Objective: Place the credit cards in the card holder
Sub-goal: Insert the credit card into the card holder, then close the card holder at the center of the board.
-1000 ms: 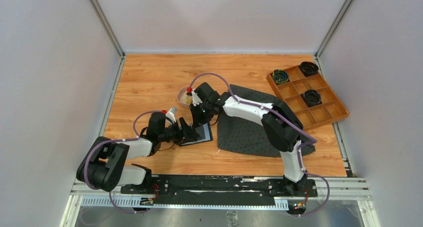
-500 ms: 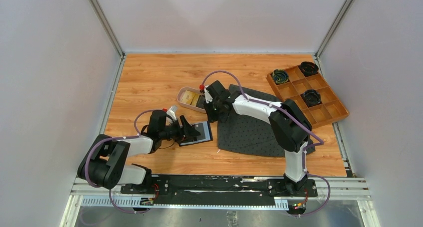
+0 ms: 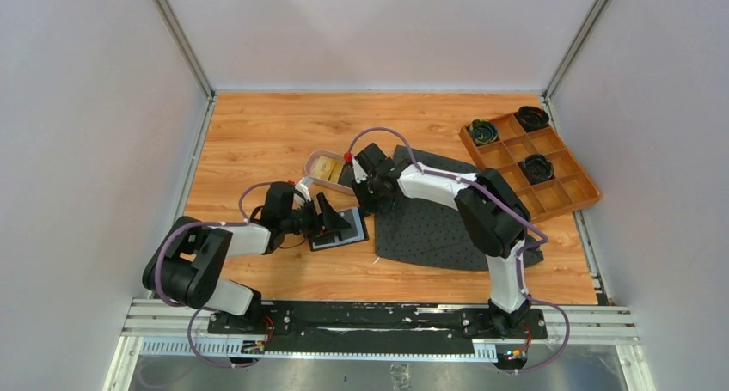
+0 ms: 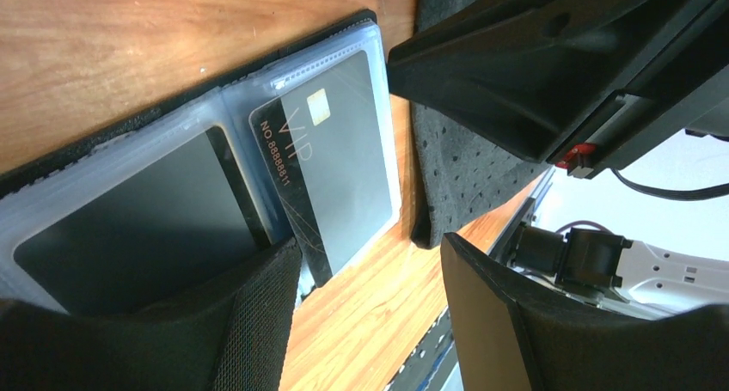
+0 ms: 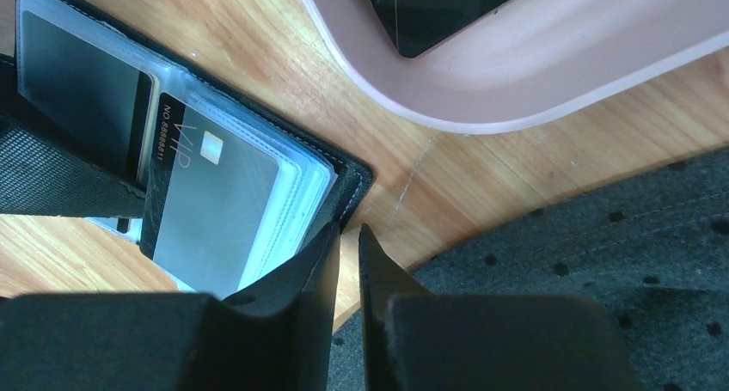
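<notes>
The black card holder (image 3: 342, 230) lies open on the wood, its clear sleeves up. A dark VIP credit card (image 4: 331, 163) sits slanted, partly in the right-hand sleeve; it also shows in the right wrist view (image 5: 215, 198). My left gripper (image 3: 331, 216) is open, with one finger (image 4: 249, 322) resting on the holder's left page (image 4: 129, 219) and the other finger over bare wood. My right gripper (image 3: 371, 198) is shut and empty, just past the holder's corner (image 5: 348, 185). A gold card (image 3: 325, 166) lies in the pink tray, and a dark card (image 5: 430, 4) shows there too.
The pink tray (image 3: 311, 161) stands just behind the holder, its rim (image 5: 516, 99) close to my right fingers. A black dotted mat (image 3: 438, 223) lies to the right under the right arm. An orange-brown compartmented box (image 3: 563, 192) with dark round items stands at the far right.
My right gripper has come down and moved toward the mat, uncovering the tray. My left gripper has shifted slightly on the holder.
</notes>
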Tool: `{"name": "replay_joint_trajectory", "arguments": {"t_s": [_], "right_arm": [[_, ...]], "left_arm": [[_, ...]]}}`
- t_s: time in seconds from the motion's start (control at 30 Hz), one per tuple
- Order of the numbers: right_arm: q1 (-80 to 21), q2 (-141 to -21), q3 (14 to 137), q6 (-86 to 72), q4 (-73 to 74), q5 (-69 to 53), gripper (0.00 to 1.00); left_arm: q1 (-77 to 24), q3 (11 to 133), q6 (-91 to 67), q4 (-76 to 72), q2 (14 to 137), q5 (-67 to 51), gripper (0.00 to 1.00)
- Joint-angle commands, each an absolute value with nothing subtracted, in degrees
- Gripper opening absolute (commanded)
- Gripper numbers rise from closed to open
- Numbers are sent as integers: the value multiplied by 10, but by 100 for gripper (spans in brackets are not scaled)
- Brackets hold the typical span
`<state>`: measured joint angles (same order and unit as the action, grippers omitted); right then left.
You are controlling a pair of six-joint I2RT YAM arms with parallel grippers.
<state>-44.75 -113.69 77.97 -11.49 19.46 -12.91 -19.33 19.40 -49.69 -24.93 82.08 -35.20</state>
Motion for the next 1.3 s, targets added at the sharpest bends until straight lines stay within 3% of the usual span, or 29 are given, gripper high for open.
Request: {"name": "replay_joint_trajectory", "arguments": {"t_s": [0.0,0.5,0.87,1.03,1.27], "right_arm": [[-450,-1153,781,-120,219,-167,18],[-447,-1128,786,-100,219,-151,19],[-420,-1052,770,-5,219,-181,31],[-389,-1008,772,122,254,-316,42],[-297,-909,742,231,284,-520,50]], "left_arm": [[-199,215,-489,-237,834,-344,66],[-214,230,-487,-225,829,-325,66],[-214,246,-421,-76,740,-269,73],[-214,277,-381,24,694,-239,73],[-214,326,-305,126,581,-196,74]]}}
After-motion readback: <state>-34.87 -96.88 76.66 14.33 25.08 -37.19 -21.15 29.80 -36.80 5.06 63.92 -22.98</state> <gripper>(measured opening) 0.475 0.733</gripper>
